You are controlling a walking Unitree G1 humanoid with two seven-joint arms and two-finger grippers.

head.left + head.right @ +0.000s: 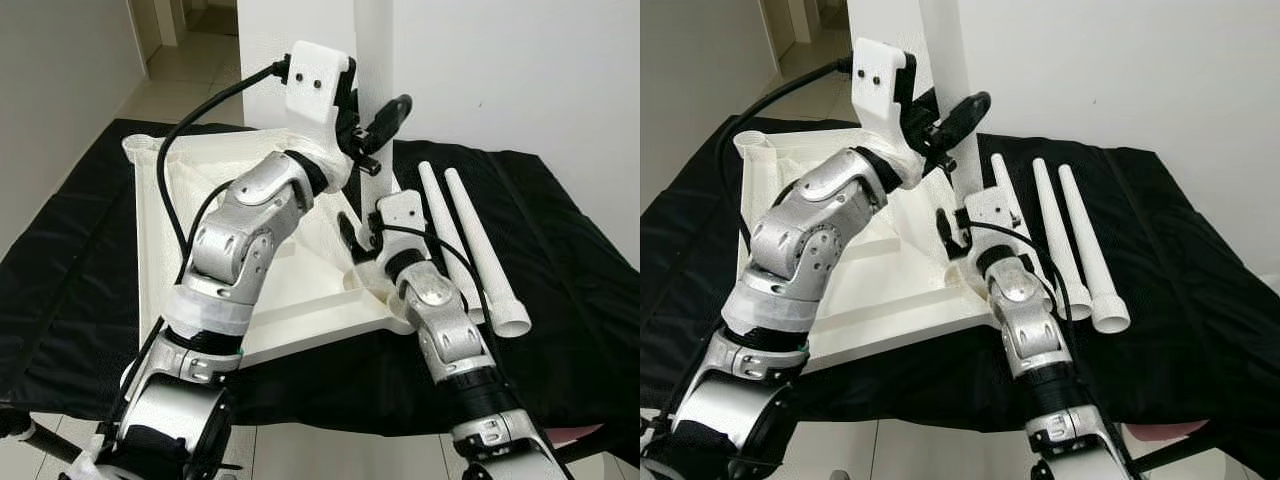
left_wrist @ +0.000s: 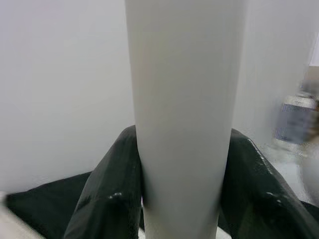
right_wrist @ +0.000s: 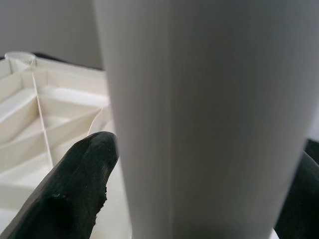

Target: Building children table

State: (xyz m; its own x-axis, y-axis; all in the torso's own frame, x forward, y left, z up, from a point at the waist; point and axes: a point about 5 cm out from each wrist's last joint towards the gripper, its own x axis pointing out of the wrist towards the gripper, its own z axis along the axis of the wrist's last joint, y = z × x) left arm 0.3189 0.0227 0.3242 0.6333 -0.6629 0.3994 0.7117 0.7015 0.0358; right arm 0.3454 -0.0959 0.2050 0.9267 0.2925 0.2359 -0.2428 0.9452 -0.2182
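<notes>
A white children's tabletop [image 1: 300, 300] lies upside down on a black cloth, ribs facing up. One white table leg [image 1: 372, 60] stands upright in the socket at the tabletop's near right corner. My left gripper [image 1: 375, 140] is shut on this leg more than halfway up. In the left wrist view its fingers [image 2: 107, 199] press both sides of the leg [image 2: 184, 109]. My right gripper [image 1: 365, 235] is shut on the same leg lower down, just above the socket. The right wrist view has one black finger [image 3: 70, 199] against the leg [image 3: 209, 114].
Three spare white legs [image 1: 1052, 235] lie side by side on the black cloth [image 1: 1200, 290] to the right of the tabletop. A white wall [image 1: 520, 70] stands close behind. A tiled floor [image 1: 180, 70] runs off at the back left. The cloth's front edge is near my body.
</notes>
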